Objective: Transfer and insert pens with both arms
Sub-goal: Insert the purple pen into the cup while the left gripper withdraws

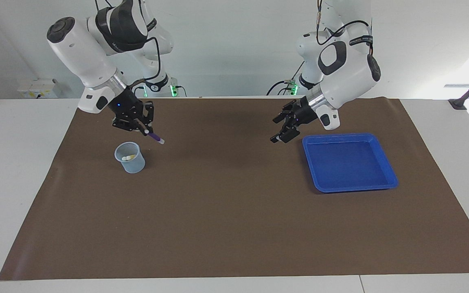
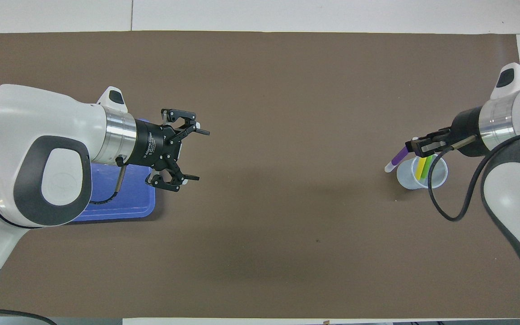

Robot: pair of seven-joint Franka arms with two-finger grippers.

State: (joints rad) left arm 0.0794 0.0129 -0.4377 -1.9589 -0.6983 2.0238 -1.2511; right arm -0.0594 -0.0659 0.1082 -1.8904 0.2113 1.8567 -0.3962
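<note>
The right gripper (image 1: 144, 129) pinches the slim purple pen (image 1: 156, 138) over the brown mat, beside the translucent plastic cup (image 1: 130, 157) near the right arm's end; the pen slants, whitish tip lowest. The left gripper (image 1: 282, 129) waits wide open by the blue plastic tray (image 1: 389, 175).
</note>
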